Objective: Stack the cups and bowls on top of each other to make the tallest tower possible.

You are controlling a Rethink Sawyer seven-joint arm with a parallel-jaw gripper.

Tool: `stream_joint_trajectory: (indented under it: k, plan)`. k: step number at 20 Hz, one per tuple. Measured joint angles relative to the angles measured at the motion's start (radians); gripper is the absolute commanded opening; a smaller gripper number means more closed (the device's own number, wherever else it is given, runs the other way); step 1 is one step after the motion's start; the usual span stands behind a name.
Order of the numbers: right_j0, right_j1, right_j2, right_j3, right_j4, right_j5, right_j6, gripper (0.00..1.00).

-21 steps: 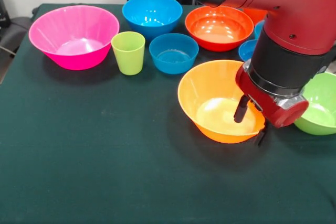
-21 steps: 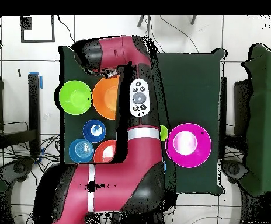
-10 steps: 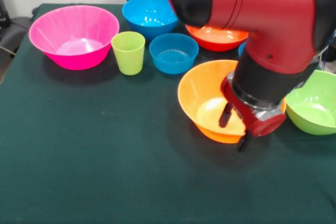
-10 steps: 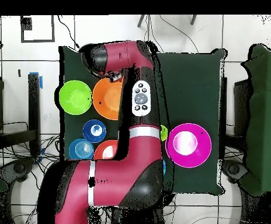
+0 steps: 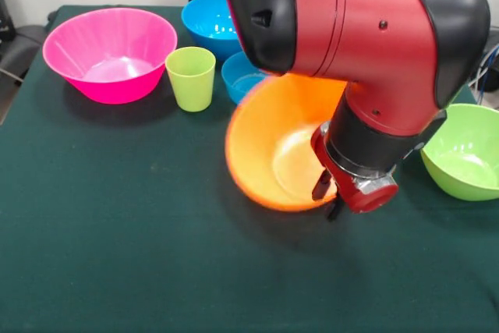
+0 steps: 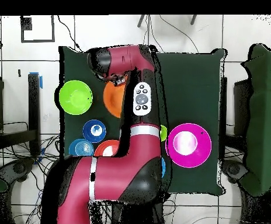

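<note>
Fingers of the tool (image 5: 330,197) are clamped on the rim of the large orange bowl (image 5: 269,150), one inside and one outside. That bowl is tipped up on its side, its opening turned toward the front camera, near the middle of the green tabletop (image 5: 117,255). Beside the arm sits a green bowl (image 5: 466,157), upright.
</note>
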Motion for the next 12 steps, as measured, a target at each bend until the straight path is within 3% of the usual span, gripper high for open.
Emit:
stream_joint_trajectory:
  k: [12]
  plan:
    - [-0.004, -0.004, -0.006, -0.012, 0.018, 0.021, 0.000, 0.00]
